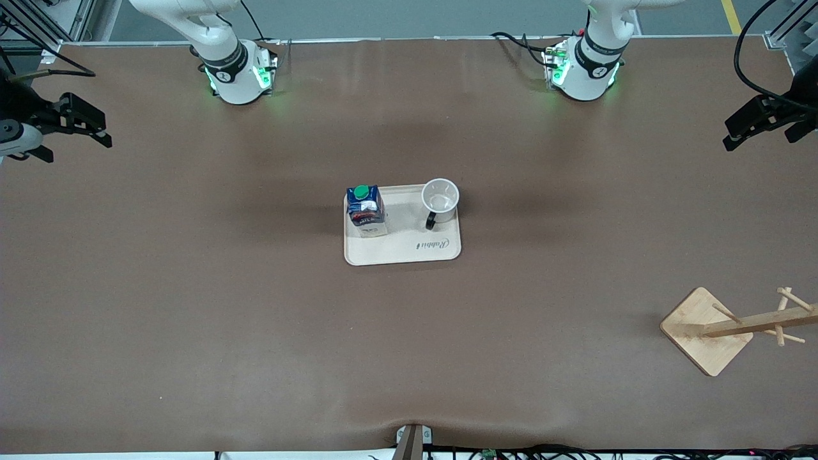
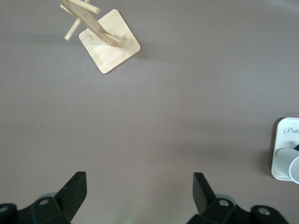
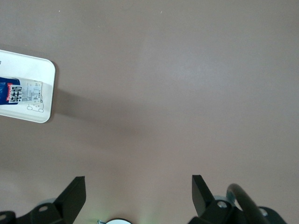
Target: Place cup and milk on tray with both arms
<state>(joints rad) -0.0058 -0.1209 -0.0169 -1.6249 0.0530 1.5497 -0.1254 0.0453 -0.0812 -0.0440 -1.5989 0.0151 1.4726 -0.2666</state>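
Observation:
The cream tray [image 1: 409, 248] lies at the middle of the table. The dark-blue milk [image 1: 365, 209] with a green cap stands upright on the tray's end toward the right arm. The white cup [image 1: 440, 198] stands upright on the tray's end toward the left arm, its black handle pointing at the front camera. My left gripper [image 1: 735, 133] hangs open and empty over the left arm's end of the table. My right gripper [image 1: 101, 130] hangs open and empty over the right arm's end. The left wrist view shows open fingers [image 2: 74, 190], the tray's edge [image 2: 281, 140] and the cup [image 2: 287, 163]. The right wrist view shows open fingers [image 3: 74, 191], the tray [image 3: 32, 65] and the milk [image 3: 18, 93].
A wooden rack [image 1: 706, 329] with pegs on a square base stands toward the left arm's end, nearer to the front camera than the tray. It also shows in the left wrist view [image 2: 110, 44]. Brown tabletop surrounds the tray.

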